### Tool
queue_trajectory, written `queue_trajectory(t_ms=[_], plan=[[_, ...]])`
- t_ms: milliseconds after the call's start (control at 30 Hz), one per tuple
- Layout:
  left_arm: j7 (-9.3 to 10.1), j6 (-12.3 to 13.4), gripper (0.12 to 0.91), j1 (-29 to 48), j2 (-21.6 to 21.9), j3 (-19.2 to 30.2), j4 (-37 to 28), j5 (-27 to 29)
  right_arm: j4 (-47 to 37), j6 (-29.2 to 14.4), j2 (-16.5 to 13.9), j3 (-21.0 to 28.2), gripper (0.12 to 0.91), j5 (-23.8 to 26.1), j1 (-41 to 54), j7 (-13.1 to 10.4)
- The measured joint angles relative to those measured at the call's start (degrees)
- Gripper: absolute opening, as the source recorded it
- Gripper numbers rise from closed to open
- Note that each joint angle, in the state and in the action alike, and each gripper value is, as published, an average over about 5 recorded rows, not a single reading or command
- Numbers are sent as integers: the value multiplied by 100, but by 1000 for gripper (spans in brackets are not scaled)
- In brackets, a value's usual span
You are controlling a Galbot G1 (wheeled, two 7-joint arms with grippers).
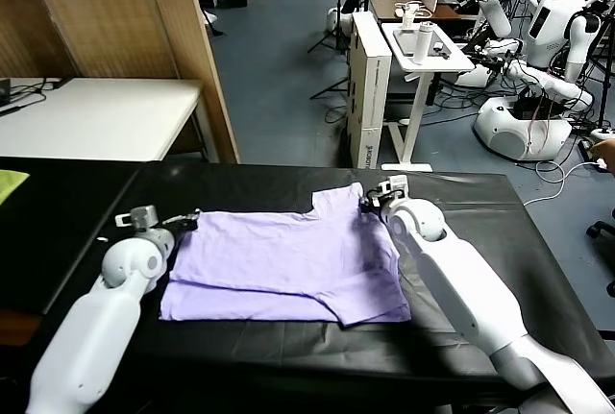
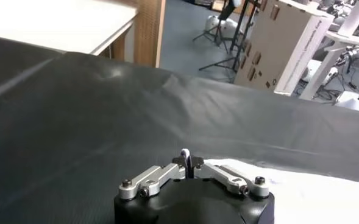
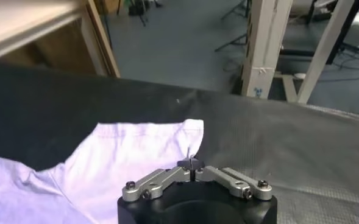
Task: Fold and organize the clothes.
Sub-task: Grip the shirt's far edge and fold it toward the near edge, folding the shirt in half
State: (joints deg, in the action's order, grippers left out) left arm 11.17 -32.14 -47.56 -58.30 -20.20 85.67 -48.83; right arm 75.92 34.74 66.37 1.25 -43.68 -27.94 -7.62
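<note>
The lavender T-shirt (image 1: 288,265) lies partly folded on the black tabletop (image 1: 461,203), between the two end effectors; the left end effector (image 1: 189,218) is closed on its far left corner, pinching a sliver of fabric; the right end effector (image 1: 370,201) is closed on the edge of the far right sleeve. A white table (image 1: 96,116) stands beyond the left end effector; a cardboard box (image 1: 368,87) stands beyond the right one.

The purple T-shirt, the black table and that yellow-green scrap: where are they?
T-shirt (image 1: 288,265): head view, middle of the fabric.
Black table (image 1: 461,193): head view, bare far right surface.
Yellow-green cloth scrap (image 1: 10,182): head view, its visible corner.
</note>
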Motion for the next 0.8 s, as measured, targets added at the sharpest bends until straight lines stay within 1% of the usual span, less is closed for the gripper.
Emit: queue_trajectory(t_ms=[133, 300, 600, 800], plan=[[30, 6, 180, -169, 49, -106, 252, -77, 268, 25, -141, -63, 138, -85, -109, -20], [74, 5, 180, -480, 132, -277, 725, -179, 676, 46, -358, -210, 138, -172, -281, -34], [83, 41, 180, -1077, 257, -624, 1414, -218, 1215, 97, -716, -470, 138, -277, -587, -51], [79, 66, 180, -1403, 303, -810, 1696, -212, 1567, 262, -930, -588, 138, -483, -841, -156]])
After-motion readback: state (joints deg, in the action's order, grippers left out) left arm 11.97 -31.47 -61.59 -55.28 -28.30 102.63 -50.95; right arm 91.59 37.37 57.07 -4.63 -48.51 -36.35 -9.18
